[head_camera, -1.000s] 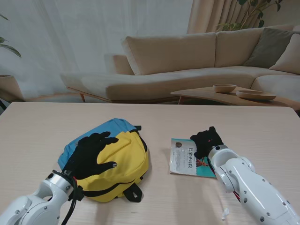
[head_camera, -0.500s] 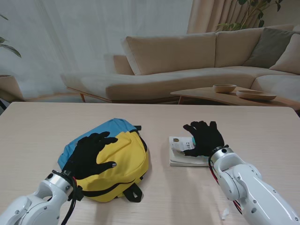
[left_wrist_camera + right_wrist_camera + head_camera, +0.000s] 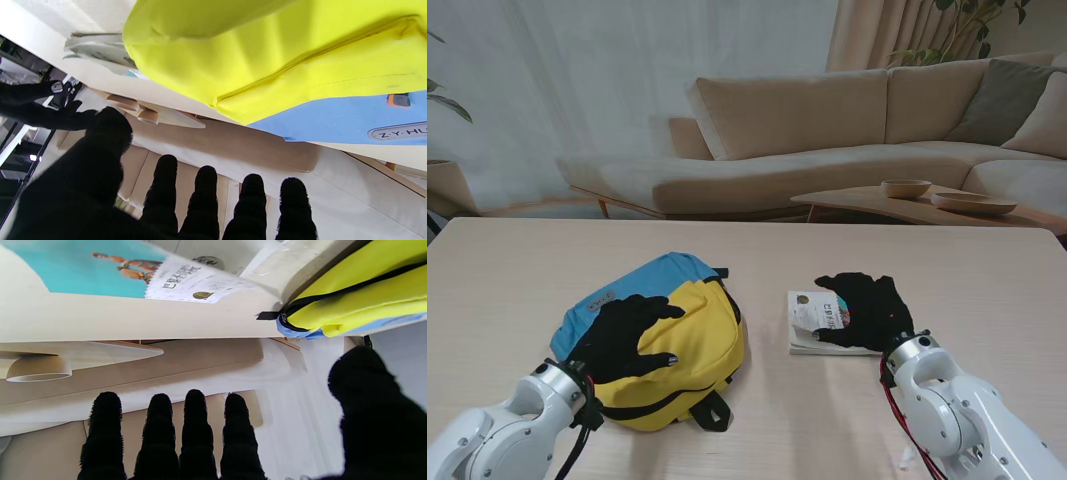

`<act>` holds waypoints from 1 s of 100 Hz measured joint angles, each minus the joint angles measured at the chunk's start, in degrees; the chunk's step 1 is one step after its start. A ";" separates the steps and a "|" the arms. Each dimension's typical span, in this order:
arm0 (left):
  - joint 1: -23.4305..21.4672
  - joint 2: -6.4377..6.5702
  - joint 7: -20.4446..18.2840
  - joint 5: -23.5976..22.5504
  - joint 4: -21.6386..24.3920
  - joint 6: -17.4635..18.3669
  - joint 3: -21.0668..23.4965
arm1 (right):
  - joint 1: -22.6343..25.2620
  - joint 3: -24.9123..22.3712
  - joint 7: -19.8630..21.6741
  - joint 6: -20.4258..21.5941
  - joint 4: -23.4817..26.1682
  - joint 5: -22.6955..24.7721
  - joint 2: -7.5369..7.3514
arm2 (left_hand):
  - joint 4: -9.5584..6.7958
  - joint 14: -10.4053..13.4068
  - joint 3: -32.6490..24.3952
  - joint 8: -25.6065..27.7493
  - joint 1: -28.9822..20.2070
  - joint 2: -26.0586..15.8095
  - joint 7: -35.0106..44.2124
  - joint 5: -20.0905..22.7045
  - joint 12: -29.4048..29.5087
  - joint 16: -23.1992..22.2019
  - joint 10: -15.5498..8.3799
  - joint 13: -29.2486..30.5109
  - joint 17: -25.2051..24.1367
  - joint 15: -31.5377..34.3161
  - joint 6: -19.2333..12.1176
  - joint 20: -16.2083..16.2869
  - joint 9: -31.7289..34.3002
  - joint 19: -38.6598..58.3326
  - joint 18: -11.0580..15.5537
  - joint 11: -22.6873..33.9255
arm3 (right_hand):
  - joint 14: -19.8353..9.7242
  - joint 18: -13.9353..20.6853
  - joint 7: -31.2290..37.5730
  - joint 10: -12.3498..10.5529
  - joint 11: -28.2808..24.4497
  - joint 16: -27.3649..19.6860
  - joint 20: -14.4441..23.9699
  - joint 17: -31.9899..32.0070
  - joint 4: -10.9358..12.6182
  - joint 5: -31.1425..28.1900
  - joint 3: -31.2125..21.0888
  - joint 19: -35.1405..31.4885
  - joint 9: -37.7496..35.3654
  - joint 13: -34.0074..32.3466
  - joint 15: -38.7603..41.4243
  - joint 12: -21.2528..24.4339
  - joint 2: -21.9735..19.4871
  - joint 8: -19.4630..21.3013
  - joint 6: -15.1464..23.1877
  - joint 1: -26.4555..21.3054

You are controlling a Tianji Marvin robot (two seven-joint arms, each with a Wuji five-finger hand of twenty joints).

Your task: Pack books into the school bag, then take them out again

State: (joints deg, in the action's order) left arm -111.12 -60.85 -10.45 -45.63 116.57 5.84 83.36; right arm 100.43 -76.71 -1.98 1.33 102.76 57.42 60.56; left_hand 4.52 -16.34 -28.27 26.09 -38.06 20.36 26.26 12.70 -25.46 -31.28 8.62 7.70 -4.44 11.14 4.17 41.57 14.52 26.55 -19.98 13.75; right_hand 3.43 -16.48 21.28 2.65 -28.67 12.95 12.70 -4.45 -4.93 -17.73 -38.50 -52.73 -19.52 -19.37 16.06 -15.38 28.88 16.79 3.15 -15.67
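While your left hand [image 3: 627, 335] has scarcely moved on the school bag [image 3: 659, 338] over the last second, in the stand view your right hand [image 3: 867, 310] has slid back toward you along the book [image 3: 812, 322], which half a second ago had already squared up just right of the bag. You now see more of the white cover at the far left corner, and the hand covers the book's right part. To my eye this means the book is being lined up for a lift, with packing not yet begun: the bag looks zipped and the book lies on the table [image 3: 507, 270] beside it.

In the left wrist view your fingers [image 3: 206, 186] are spread and straight, curled round nothing; the yellow and blue bag fills the far side of the frame. The stand view suggests the palm rests flat on the bag, pressing rather than gripping.

In the right wrist view the four fingers [image 3: 195, 420] lie side by side, the thumb [image 3: 363, 396] well apart, with the book's teal cover [image 3: 83, 270] just beyond. Nothing is pinched; whether the palm touches the cover you cannot tell.
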 measured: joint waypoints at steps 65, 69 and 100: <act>6.52 2.87 -16.04 -10.15 -1.59 -7.20 -8.51 | 6.41 -3.72 -5.46 3.47 0.38 -8.84 1.72 | 0.00 1.29 3.11 6.67 -1.17 -0.10 5.66 6.31 0.64 0.55 -2.12 -0.97 -0.04 -0.83 -4.77 0.08 -1.50 -2.70 0.78 -1.61 | 0.00 -0.02 0.74 0.00 -0.16 0.00 -0.03 0.03 0.04 -2.93 -7.03 0.00 -2.33 -0.02 0.00 0.00 -0.64 0.16 0.00 -3.87; 6.67 2.87 -15.93 -13.55 -1.63 -7.15 -8.88 | 6.55 -3.70 -5.69 3.80 0.42 -8.77 1.73 | 0.00 1.29 6.26 11.48 -7.66 -0.58 11.59 10.74 0.52 0.55 -2.12 -0.87 0.17 -0.83 -6.43 0.10 0.57 -2.70 0.79 -0.87 | 0.01 -0.03 1.32 0.00 -0.16 0.00 -0.03 0.03 -0.01 -3.95 -7.86 0.00 -2.36 -0.02 0.01 0.00 -0.62 0.45 0.00 -3.85; 6.36 0.62 4.47 -5.80 -5.46 -8.40 -7.61 | 7.04 -1.72 -3.31 7.81 1.66 -8.76 1.22 | 0.00 -1.94 9.15 20.92 -20.91 0.27 23.48 21.62 -13.00 -3.29 -0.88 13.84 4.63 11.97 -10.87 -0.79 25.02 15.38 -1.45 11.04 | 0.59 -0.55 5.17 0.05 -1.02 1.78 1.71 -5.12 -0.09 -10.86 -14.78 -4.81 -11.80 -8.33 4.76 -0.57 0.36 2.44 -0.04 -3.84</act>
State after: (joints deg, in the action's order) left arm -104.76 -60.23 -5.97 -51.43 111.11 -2.55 75.75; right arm 107.47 -78.43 -5.29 9.14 104.43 48.66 61.78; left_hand 4.52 -18.27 -19.11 47.01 -58.97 20.63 49.74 34.32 -38.46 -34.57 7.74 21.54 0.19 23.11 -6.70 40.79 39.53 41.93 -21.43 24.79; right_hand 4.02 -17.03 26.46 2.70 -29.69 14.73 14.41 -9.57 -5.02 -28.59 -53.28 -57.54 -31.32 -27.70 20.82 -15.96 29.23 19.23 3.10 -19.51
